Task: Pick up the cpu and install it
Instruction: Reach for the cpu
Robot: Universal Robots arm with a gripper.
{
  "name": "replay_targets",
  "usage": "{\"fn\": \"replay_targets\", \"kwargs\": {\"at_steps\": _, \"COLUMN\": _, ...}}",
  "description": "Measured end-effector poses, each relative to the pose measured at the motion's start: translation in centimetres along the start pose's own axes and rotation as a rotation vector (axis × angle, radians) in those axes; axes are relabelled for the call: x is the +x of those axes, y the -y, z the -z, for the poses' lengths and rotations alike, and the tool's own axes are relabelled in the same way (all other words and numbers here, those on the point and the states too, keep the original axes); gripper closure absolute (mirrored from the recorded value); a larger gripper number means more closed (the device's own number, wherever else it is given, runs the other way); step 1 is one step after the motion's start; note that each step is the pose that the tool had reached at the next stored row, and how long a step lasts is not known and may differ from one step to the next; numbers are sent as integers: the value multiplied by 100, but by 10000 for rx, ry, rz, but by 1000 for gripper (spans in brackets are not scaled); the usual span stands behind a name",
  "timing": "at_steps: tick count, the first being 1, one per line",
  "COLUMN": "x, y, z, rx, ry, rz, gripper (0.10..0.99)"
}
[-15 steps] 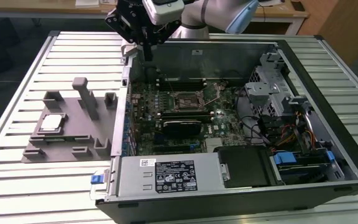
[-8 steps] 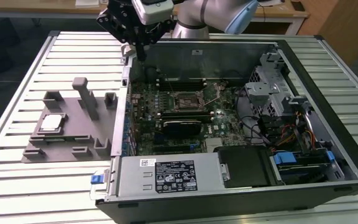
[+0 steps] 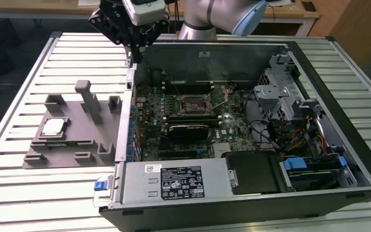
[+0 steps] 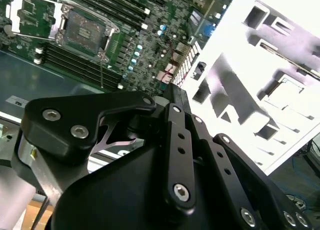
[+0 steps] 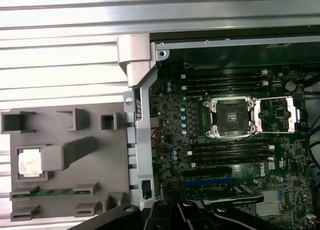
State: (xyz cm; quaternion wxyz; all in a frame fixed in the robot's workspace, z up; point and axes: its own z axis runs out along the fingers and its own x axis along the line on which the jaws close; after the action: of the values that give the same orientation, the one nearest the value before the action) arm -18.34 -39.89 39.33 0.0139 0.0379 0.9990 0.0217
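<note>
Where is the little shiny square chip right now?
The cpu lies in a pocket of the grey plastic fixture on the slatted table, at the exterior view's left of the open computer case.

Pale satin metal topping the cpu point(image 3: 52, 126); matt grey plastic for the fixture point(image 3: 76, 128) beside the case point(image 3: 237, 55); dull sheet steel there; ribbed, faintly shiny metal across the desk point(image 3: 18, 188).
</note>
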Motion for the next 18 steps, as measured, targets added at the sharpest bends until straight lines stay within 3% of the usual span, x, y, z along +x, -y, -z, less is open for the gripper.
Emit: {"fn": "replay_targets", "kwargs": {"at_steps": 18, "x": 453, "y": 34, "z": 13, "rx": -3, "ry": 23, "rz": -2, "gripper": 980}}
